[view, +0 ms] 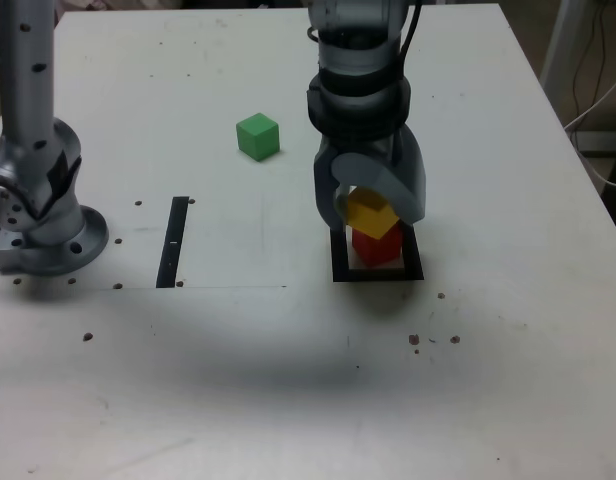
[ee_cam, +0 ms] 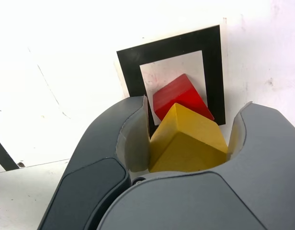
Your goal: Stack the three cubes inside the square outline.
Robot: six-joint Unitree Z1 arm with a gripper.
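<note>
Gripper (view: 371, 205): one, closed on yellow cube (view: 371, 213). Red cube (view: 377, 246): below gripper, inside square outline (view: 342, 272). Green cube (view: 258, 137): apart from gripper, toward the exterior view's left.

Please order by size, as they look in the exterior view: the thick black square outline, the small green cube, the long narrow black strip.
1. Black square outline: largest, though the gripper partly hides it.
2. Narrow black strip: longer than the cube.
3. Green cube: smallest in extent; in area, close to the strip, so unsure.
</note>
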